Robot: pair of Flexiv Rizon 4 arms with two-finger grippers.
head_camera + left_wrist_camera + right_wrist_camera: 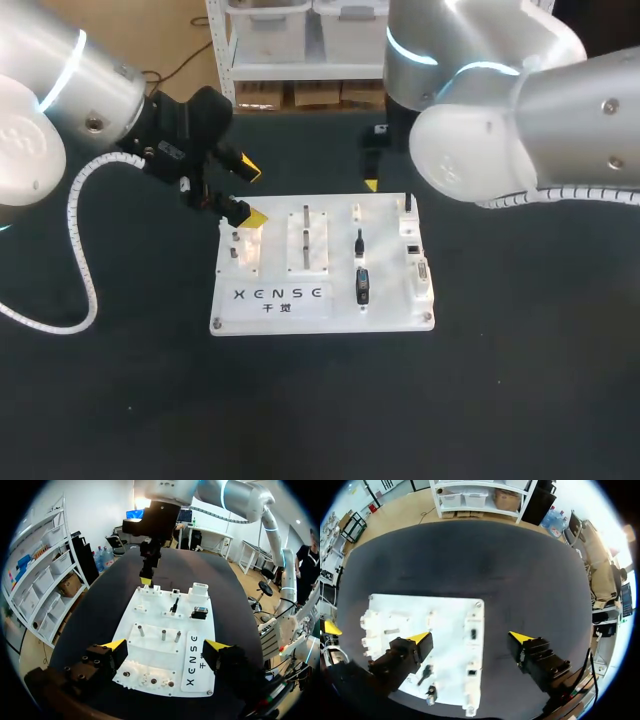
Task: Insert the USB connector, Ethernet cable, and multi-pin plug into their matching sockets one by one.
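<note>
Left gripper [165,647], right gripper [470,639] (both empty) wide open, angled toward white board [385,316]

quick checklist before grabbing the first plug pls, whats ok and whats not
1. Left gripper open and empty: ok.
2. Right gripper open and empty: ok.
3. Small black plug and larger black plug lie free on the white board: ok.
4. Socket block at the board's edge uncovered: ok.
5. Sockets empty inside: cannot tell.
6. Third plug located: cannot tell.
</note>
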